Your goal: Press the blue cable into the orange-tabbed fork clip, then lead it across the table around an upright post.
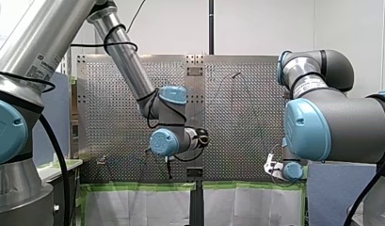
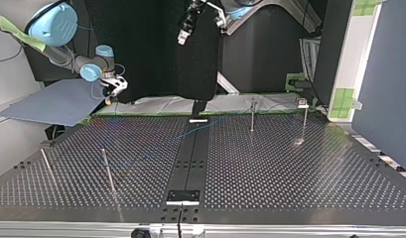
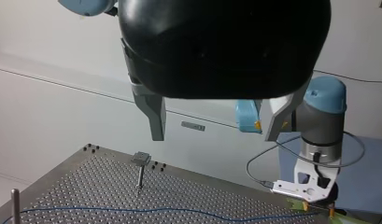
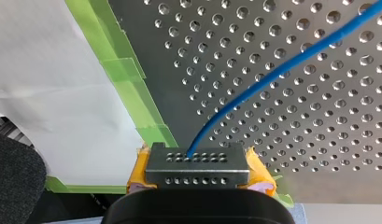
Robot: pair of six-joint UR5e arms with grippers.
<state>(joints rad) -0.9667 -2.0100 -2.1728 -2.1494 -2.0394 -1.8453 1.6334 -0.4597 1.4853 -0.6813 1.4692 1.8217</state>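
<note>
Perforated table [image 2: 290, 168], steel, with green tape [image 4: 125, 70] along its edge. Left gripper [image 3: 215, 136] hangs high above the table, metal fingers spread wide, nothing between them. Right gripper [image 4: 197, 163] sits at the table's taped edge, yellow pads clamped on blue cable [image 4: 282, 65]. Cable runs from that grip out over the table, lying slack. Upright post [image 2: 107, 168] stands on the table near the cable; contact unclear.

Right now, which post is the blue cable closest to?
The post second from the top view's left. The blue cable runs right up to it; the leftmost post, the middle-right post and the far-right post stand apart from it.
</note>
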